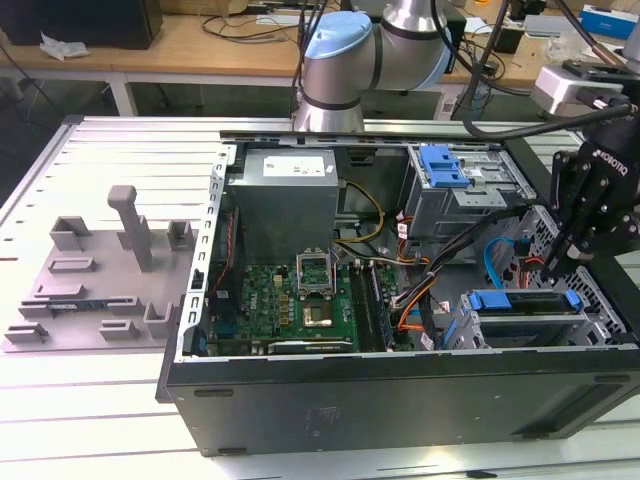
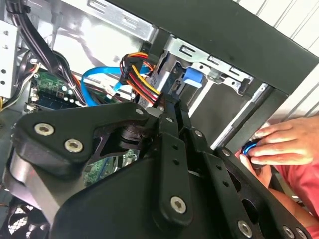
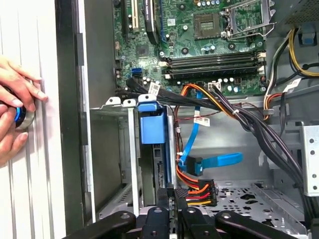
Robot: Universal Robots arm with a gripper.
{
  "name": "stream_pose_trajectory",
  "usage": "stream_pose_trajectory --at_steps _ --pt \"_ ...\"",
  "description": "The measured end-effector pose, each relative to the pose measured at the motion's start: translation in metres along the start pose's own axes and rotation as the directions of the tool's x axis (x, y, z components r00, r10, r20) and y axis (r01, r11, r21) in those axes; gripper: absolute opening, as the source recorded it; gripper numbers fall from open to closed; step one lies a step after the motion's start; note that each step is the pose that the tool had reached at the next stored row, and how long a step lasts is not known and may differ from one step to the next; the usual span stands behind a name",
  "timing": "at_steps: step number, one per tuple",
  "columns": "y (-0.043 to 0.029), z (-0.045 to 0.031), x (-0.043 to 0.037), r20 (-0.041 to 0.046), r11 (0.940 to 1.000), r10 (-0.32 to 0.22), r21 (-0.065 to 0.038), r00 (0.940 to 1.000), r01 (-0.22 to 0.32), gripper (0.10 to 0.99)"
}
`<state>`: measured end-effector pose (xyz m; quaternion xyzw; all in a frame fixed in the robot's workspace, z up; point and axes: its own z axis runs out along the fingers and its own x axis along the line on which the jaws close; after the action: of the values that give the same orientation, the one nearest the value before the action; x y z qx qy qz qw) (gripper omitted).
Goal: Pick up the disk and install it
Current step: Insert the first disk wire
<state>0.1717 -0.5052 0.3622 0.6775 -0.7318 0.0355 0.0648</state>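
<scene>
The disk (image 1: 520, 300) (image 3: 152, 130), edged by its smooth blue plastic carrier bracket, sits in the grey sheet-metal drive cage (image 1: 520, 330) at the near corner of the open black computer case (image 1: 400, 400), on the exterior view's right. The matte black gripper (image 1: 553, 262) (image 3: 172, 196) hangs just beside the disk, jaws clenched together with nothing seen between them. The case rests on a ribbed metal worktop (image 1: 100, 400).

Disk (image 1: 522, 300), blue carrier bracket showing, sits in drive cage (image 1: 600, 300), seemingly inserted.
</scene>
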Motion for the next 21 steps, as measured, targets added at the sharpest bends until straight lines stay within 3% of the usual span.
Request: stream_pose_trajectory --at_steps 3,9,15,18,21 --pt "-0.0003 0.0004 0.0028 -0.001 0.9999 -0.001 -0.012 1.0 0.001 0.165" --pt "-0.0004 0.0003 0.003 -0.0018 0.9999 -0.001 -0.012 1.0 0.001 0.165" --pt "-0.0022 0.0001 0.002 -0.0214 0.9999 -0.001 -0.01 0.9998 0.0 0.165" --pt "-0.0057 0.0 0.0017 -0.0209 0.9999 -0.001 -0.011 0.9998 0.0 0.165" --pt "-0.006 0.0002 0.0028 -0.0064 0.9999 -0.001 -0.012 1.0 0.001 0.165"
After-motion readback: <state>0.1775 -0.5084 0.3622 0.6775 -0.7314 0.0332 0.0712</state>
